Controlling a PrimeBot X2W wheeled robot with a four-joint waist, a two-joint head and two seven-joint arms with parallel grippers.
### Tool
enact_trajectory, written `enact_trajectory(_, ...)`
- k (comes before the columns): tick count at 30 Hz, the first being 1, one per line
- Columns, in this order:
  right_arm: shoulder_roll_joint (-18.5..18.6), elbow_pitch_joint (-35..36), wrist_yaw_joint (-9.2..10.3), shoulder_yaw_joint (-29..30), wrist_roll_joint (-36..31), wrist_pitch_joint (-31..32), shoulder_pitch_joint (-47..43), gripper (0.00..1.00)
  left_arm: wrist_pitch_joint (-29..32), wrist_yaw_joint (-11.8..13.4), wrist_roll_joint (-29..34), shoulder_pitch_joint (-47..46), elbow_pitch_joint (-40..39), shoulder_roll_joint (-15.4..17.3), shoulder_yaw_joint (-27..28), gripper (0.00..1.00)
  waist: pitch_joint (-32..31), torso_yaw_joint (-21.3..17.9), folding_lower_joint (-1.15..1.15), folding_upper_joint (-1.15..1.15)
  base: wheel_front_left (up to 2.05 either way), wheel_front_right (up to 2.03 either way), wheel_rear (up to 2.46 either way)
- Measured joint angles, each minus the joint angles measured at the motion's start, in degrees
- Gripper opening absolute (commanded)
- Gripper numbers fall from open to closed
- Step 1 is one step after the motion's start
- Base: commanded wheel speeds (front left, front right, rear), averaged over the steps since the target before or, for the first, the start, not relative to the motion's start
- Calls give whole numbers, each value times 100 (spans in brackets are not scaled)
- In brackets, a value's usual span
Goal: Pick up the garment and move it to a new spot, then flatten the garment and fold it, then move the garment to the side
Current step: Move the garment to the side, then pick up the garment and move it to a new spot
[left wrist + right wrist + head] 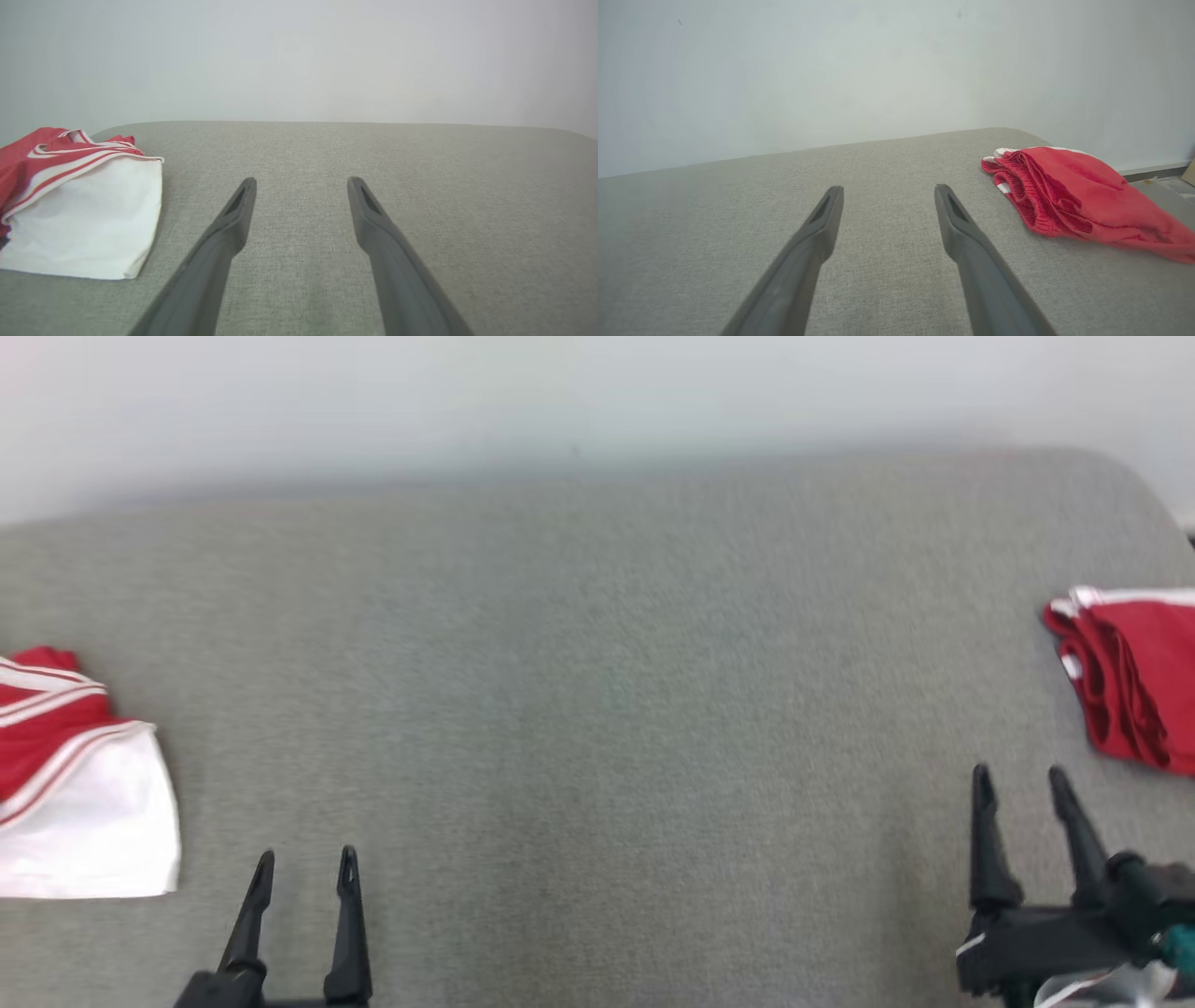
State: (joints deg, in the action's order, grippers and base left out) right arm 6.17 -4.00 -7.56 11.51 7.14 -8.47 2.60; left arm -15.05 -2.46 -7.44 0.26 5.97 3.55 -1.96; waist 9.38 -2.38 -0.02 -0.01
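Red garment (1134,681) judged folded, set aside on bench (597,709); right gripper (1019,775) near it, left gripper (307,857) well apart, both wide, empty; withdrawal required.

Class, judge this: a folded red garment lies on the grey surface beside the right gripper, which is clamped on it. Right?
No: the right gripper is open and apart from the red garment, as the right wrist view shows. The rest stands.
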Motion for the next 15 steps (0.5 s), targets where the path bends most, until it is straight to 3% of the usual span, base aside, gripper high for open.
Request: enact_trajectory(15,-287,-565,0,-658,-35,-197,-566,100,0,25,-126,302,374,-54,372,100,-937,287,0,0,0,0,0)
